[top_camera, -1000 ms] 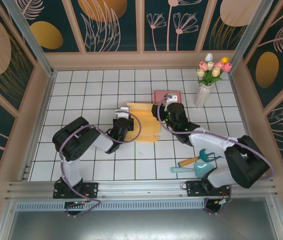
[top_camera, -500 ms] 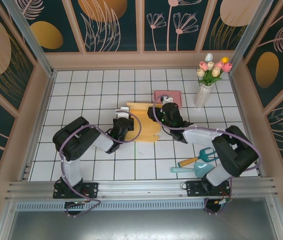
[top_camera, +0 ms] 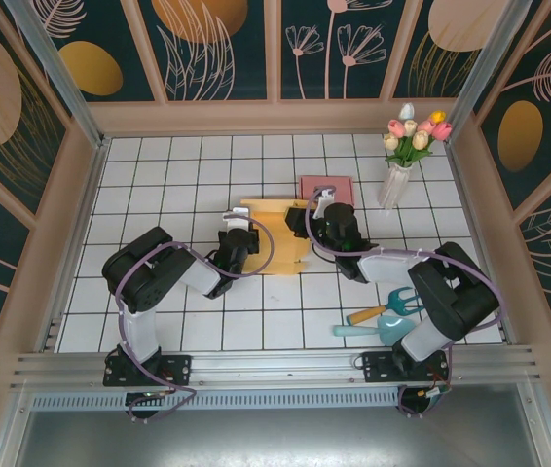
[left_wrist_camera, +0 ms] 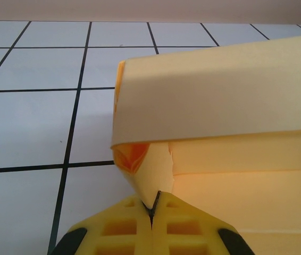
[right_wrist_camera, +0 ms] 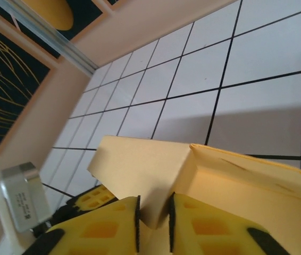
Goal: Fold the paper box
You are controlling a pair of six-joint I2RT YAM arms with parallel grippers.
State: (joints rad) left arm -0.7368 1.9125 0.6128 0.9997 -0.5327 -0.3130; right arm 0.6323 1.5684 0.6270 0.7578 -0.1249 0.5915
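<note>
Yellow paper box (top_camera: 280,251), partly folded, lies mid-way across the tabletop (top_camera: 159,175) between the arms. The left end effector (left_wrist_camera: 153,211) is clamped on a flap at its left edge; the right end effector (right_wrist_camera: 155,215) is closing on a raised panel at its right.

Pink block (top_camera: 339,187) and vase (top_camera: 392,185) stand beyond paper box (top_camera: 280,243)

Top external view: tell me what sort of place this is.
Probably a staged robot test cell dressed as a garden room: a white tiled table, painted floral wall panels in an aluminium frame, and a vase of tulips.
</note>
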